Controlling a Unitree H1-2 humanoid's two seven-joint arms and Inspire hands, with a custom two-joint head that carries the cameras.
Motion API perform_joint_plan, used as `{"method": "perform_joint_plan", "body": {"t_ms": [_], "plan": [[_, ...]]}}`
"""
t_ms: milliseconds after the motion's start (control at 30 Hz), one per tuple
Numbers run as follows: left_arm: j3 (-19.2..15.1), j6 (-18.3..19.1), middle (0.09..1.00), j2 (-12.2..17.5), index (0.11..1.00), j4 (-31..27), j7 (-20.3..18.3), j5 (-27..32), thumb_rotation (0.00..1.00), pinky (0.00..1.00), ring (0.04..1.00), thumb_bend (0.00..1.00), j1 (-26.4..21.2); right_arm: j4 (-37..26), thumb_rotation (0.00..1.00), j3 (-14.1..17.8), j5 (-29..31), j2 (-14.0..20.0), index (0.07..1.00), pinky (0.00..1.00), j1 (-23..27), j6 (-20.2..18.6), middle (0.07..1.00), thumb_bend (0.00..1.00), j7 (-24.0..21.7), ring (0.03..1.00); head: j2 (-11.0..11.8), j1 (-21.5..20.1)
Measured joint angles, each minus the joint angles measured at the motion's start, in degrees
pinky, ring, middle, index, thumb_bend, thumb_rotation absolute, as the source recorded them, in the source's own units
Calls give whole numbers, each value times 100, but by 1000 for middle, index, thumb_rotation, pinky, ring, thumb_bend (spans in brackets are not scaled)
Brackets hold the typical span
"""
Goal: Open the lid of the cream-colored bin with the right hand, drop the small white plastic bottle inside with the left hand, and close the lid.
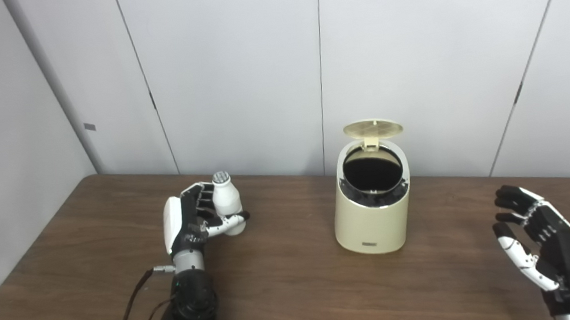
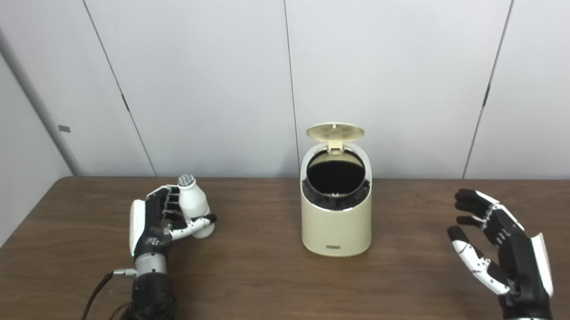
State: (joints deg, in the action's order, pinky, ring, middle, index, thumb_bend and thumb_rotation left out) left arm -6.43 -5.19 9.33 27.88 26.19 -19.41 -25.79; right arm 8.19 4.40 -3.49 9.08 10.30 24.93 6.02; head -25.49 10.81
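Grasping the small white bottle (image 1: 227, 201) near the surface's left edge, the left hand (image 1: 192, 219) risks clipping the bin (image 1: 372, 214) rim (lid (image 1: 372, 129) already up); the right hand (image 1: 542, 240) waits, released.

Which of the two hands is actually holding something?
The left hand: its fingers wrap the small white bottle. The right hand is open, off to the side of the bin, holding nothing.
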Motion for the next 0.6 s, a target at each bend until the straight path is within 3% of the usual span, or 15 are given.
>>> {"method": "perform_joint_plan", "body": {"t_ms": [167,600], "plan": [[-31,-264,462,4,498,186,286,11,0,316,425,505,-80,-9,381,2,2,0,740,632,-8,0,753,189,-31,736,-26,0],[21,-474,463,38,501,208,275,109,0,313,421,504,-73,-15,384,14,0,-10,738,625,-13,0,748,192,-49,731,-26,-44]]}}
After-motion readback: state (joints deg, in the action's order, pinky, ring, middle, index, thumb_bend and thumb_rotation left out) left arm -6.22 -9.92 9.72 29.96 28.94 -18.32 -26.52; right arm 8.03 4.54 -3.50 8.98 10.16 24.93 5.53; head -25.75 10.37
